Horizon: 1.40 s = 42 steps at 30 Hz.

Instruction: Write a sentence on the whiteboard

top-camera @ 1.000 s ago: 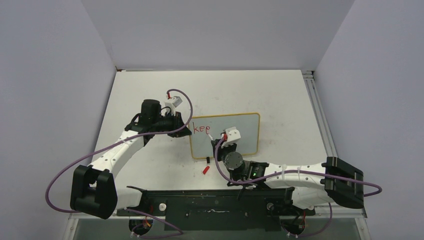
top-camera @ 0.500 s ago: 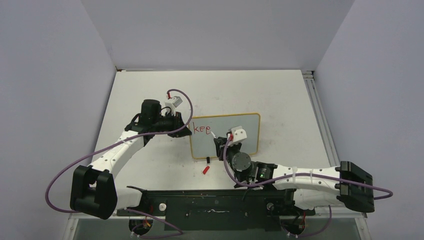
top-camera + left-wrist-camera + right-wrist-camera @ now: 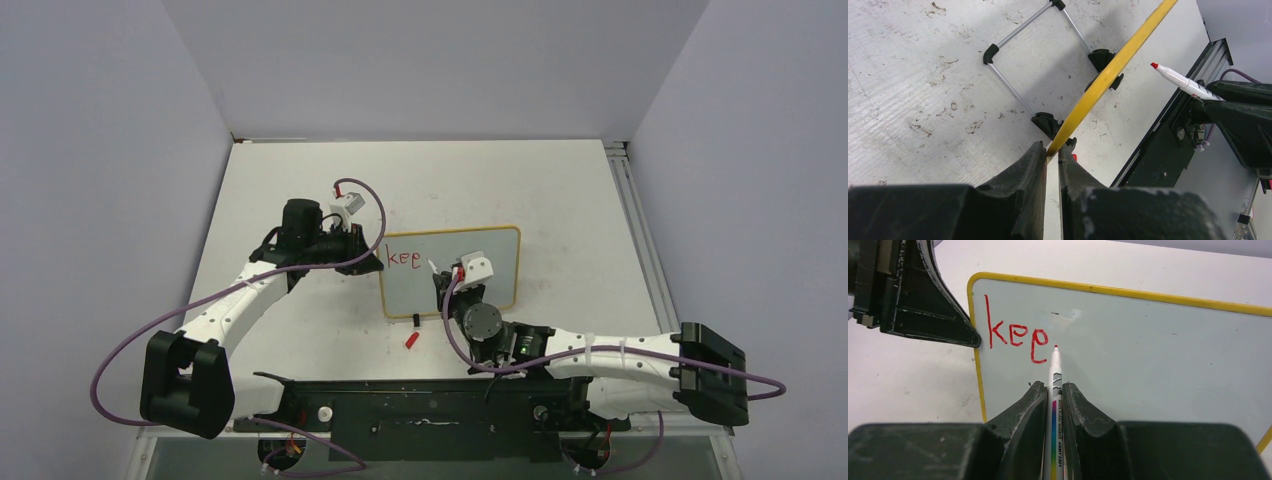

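Red lettering, top view: the sentence (image 3: 403,258) is only at its start, in the upper left corner of the whiteboard (image 3: 495,250), which stands on the table (image 3: 560,190) between both arms. The letters are small but read "kee" here.
Left edge, top view: the left gripper (image 3: 376,262) is at the board's left edge, and its wrist hides the grip.
Red piece, top view: a small red piece (image 3: 411,340) lies near the board. Maybe it is the cap, but I cannot tell.
Yellow frame, left wrist view: the jaws are clamped on the thin frame (image 3: 1108,75), above the black feet (image 3: 1103,57). The hold is narrow, so I think a hard pen stroke can turn or slide the board.
Marker tip, left wrist view: the marker (image 3: 1180,82) seems a little apart from the board. The board is seen edge-on, so contact is uncertain.
Pen hold, right wrist view: the right gripper (image 3: 1053,390) squeezes the marker barrel, with the tip just right of "kee".
Risk, right wrist view: a tip that floats gives broken lines, and a tip that is too low can smear the last "e".
Cut off, right wrist view: the board's right and lower parts are not visible.
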Each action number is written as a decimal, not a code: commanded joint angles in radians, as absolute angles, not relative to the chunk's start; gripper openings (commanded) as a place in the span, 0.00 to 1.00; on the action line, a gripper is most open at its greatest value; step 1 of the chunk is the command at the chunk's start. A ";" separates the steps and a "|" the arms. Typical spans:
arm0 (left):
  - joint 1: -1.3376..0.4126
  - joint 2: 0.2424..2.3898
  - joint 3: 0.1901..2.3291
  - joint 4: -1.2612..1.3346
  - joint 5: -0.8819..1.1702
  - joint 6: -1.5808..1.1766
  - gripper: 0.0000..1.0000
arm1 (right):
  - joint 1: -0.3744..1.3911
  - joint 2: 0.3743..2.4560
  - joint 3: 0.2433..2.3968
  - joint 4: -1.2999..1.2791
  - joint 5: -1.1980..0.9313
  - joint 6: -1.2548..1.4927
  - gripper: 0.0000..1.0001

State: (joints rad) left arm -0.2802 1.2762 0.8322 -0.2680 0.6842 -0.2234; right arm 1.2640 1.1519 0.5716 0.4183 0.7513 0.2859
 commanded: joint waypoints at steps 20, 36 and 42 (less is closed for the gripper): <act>-0.283 1.260 0.873 -0.263 0.696 -0.222 0.00 | 1.194 1.222 0.612 0.531 0.669 0.254 0.05; -0.282 1.256 0.873 -0.263 0.699 -0.222 0.00 | 1.210 1.213 0.572 0.466 0.714 0.328 0.05; -0.282 1.253 0.872 -0.264 0.699 -0.222 0.00 | 1.228 1.210 0.547 0.443 0.722 0.368 0.05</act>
State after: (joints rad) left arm -0.2802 1.2762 0.8322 -0.2752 0.6815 -0.2230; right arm 1.2144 1.2209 0.5713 0.4561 0.6918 0.3275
